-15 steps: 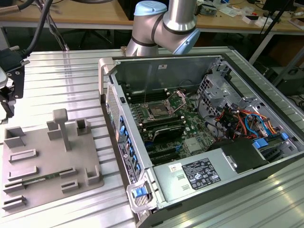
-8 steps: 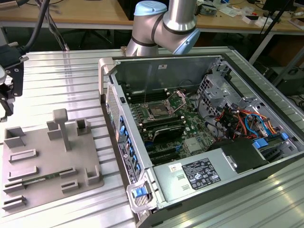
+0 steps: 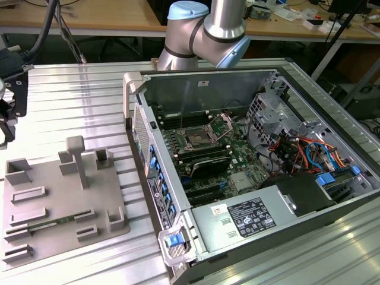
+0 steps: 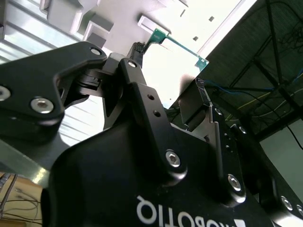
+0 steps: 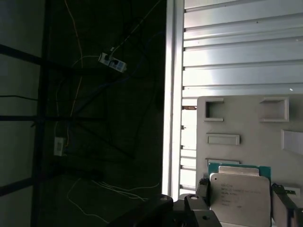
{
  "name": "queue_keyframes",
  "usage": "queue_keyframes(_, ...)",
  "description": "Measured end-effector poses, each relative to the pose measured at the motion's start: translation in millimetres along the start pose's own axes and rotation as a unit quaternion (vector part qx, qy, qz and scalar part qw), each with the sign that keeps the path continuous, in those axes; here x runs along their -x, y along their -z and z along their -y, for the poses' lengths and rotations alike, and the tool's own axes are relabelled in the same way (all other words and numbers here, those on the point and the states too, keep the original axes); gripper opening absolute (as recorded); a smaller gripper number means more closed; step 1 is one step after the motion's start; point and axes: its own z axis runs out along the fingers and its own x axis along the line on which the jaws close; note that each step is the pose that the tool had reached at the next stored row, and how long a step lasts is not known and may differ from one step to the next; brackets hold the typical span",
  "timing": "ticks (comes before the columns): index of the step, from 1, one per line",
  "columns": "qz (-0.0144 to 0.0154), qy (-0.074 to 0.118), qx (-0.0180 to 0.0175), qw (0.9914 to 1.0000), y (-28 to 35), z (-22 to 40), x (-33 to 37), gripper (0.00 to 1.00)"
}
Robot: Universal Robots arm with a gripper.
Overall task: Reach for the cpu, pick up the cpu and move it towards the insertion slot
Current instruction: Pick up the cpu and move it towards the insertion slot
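At the edge of the ribbed metal table (image 5: 236,47), the black gripper (image 5: 242,193) clamps the flat, square, silver-topped, green-rimmed cpu (image 5: 239,202).

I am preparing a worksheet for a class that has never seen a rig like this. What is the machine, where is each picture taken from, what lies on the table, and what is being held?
The machine is a robot arm with a two-fingered gripper at its end. The exterior view comes from a camera off the arm. It shows a ribbed metal table with a grey plastic tray with raised blocks and an open computer case. Inside the case is the insertion slot, a square metal-framed socket. The two wrist views come from cameras riding on the arm. They show the gripper shut on the cpu, a flat silvery chip, with the tray beneath it in the first wrist view.
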Motion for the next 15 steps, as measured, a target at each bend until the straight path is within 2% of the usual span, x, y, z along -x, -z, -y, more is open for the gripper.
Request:
queue_keyframes(8,0.0,0.0,0.0,1.0,7.4,-0.2,0.0,0.55)
queue_keyframes(15,0.0,0.0,0.0,1.0,7.8,-0.2,0.1,0.55)
